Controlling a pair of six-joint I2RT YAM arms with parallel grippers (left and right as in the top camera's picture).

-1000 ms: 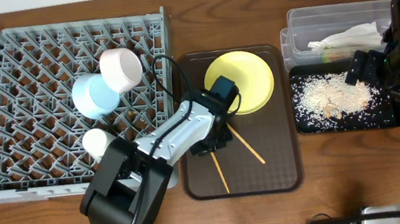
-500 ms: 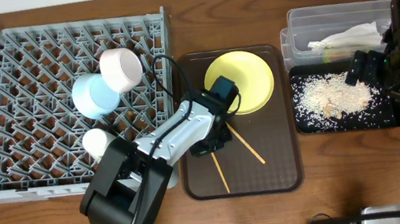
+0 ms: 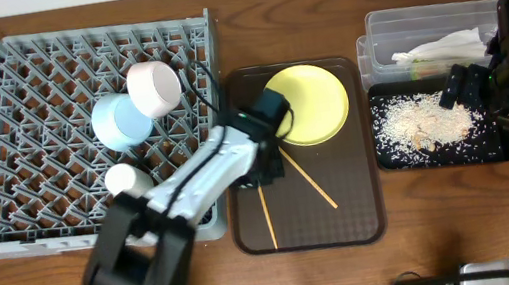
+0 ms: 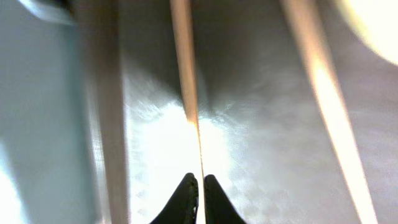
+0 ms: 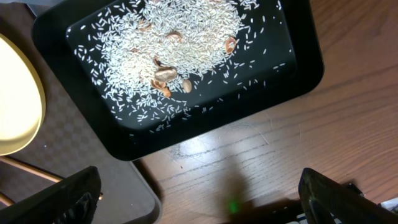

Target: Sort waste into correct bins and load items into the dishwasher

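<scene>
While right hand [image 5: 200,198] gapes wide, left hand [image 4: 199,186] now clamped on one chopstick [image 4: 185,62], dragged leftward

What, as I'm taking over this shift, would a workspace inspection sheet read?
Surface: brown wooden table.
Job's things: one thin wooden chopstick gripped; second chopstick and yellow round plate on brown serving tray; light blue bowl, white bowl, small white cup in grey peg rack; crumpled white napkin in clear tub; rice scraps in black tray.
Clutter: nothing seen.
Hands: left hand shut on chopstick; right hand open.
Cables: black cable over rack edge.
Surroundings: nothing seen.
</scene>
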